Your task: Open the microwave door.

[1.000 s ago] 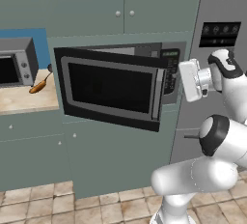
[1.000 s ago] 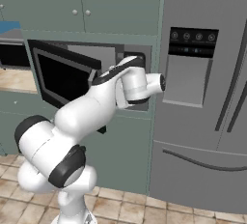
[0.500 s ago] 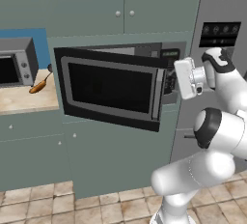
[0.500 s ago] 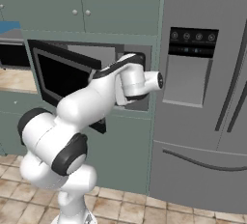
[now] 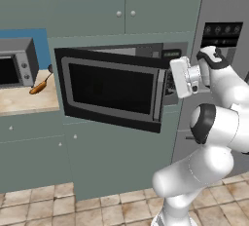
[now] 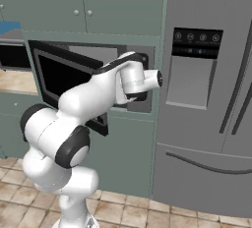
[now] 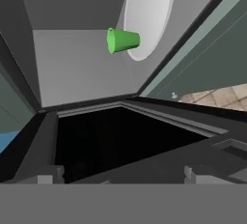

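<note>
- The microwave door stands partly open, hinged at its left edge, its long axis level and its vertical handle bar on the swung-out right side.
- It belongs to the microwave built into teal cabinetry.
- Inside the cavity, a green cup sits on the white round turntable.
- The tool is just right of the door's free edge; I cannot tell whether its fingers are apart or together.
- A toaster oven sits on the bench at left.

Glossy black glass on the microwave door, framed in matt grey plastic; beside it, smooth matt teal cabinets.
</note>
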Controlling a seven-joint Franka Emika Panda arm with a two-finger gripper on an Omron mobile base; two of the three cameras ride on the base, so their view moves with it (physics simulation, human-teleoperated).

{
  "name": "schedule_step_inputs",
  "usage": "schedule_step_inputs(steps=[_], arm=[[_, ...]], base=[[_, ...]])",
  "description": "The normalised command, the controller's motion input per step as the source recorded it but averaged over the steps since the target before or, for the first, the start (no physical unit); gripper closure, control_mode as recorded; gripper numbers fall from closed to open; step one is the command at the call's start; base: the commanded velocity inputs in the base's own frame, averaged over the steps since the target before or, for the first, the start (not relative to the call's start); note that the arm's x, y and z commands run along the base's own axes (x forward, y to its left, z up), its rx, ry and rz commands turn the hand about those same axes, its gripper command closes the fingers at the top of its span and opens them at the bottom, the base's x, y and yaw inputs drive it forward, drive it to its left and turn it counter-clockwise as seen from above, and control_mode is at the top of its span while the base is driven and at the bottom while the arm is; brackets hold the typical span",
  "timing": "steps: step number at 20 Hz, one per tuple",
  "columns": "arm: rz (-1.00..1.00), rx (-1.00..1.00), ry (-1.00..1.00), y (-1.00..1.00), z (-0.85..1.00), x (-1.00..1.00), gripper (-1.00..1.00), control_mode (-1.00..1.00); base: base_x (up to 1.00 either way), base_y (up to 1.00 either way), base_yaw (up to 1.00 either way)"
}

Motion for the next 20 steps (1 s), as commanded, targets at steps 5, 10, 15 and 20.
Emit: schedule_step_inputs(steps=[5, 10, 15, 20], arm=[[0.0, 0.0, 0.0, 0.31, 0.0, 0.04, -1.0, -1.0], [0.0, 0.0, 0.0, 0.29, 0.0, 0.0, -1.0, -1.0], [0.0, 0.0, 0.0, 0.26, 0.0, 0.0, -1.0, -1.0], [0.01, 0.0, 0.0, 0.24, 0.0, -0.06, -1.0, -1.0]], base=[[0.0, 0.0, 0.0], [0.0, 0.0, 0.0], [0.0, 0.0, 0.0], [0.0, 0.0, 0.0]])
